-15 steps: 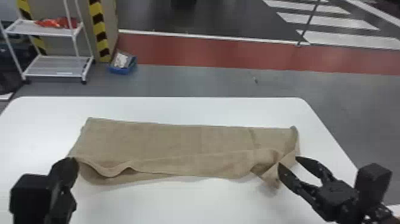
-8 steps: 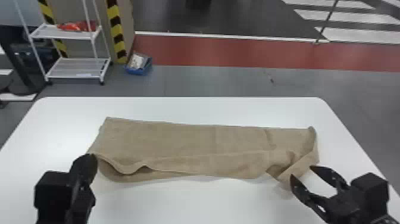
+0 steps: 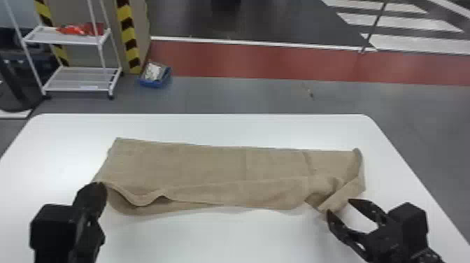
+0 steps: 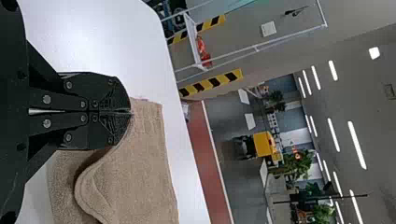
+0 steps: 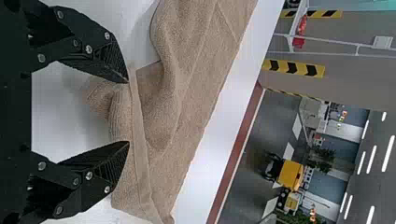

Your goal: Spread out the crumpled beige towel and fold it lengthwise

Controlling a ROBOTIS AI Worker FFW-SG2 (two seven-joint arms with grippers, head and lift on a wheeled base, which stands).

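Note:
The beige towel (image 3: 216,171) lies as a wide strip across the table, its near edge wavy on the left and its right end bunched and folded over. At its near left corner is my left gripper (image 3: 99,185); in the left wrist view the left gripper (image 4: 131,112) is shut on the corner of the towel (image 4: 140,172). My right gripper (image 3: 337,206) is at the bunched right end. In the right wrist view the right gripper (image 5: 128,112) stands open, with a fold of the towel (image 5: 122,116) between and just beyond its fingertips.
The white table (image 3: 209,127) has its far edge beyond the towel. On the floor behind it stand a white wire shelf (image 3: 78,78) with red items and a blue box (image 3: 154,75), at the back left.
The head view has swung left, so the scene sits farther right. My right gripper has come slightly closer to the towel's bunched right end. The towel looks nearly the same.

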